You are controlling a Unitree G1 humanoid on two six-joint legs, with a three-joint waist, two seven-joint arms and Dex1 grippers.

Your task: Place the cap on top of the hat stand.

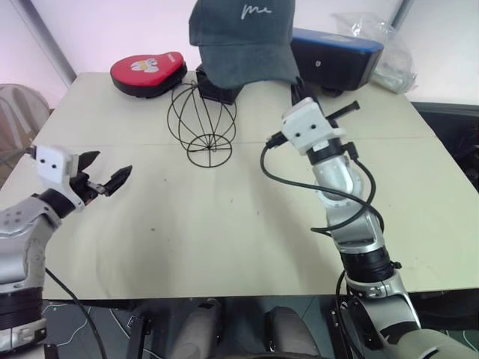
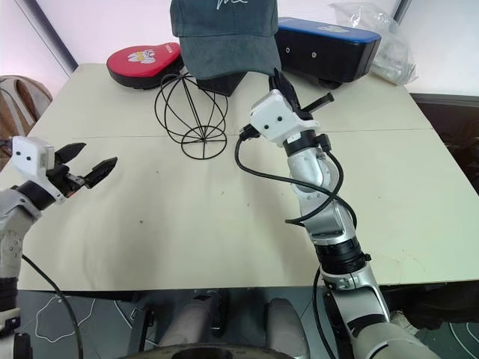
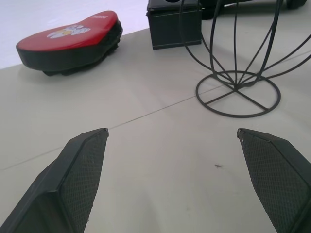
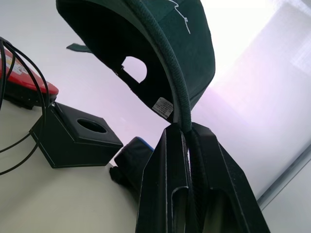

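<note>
The right end effector is clenching the brim of the cap, hanging it above the hat stand near the counter's far edge. The soft crown risks snagging the wires, tipping the light frame. The left end effector is gaping, released.

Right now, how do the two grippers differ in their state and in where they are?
The left gripper is open and holds nothing; the right gripper is shut on the brim of the cap. The left gripper hangs low over the table, off to the left of the hat stand; the right gripper is raised, carrying the cap above the hat stand. Both have two black fingers.
</note>
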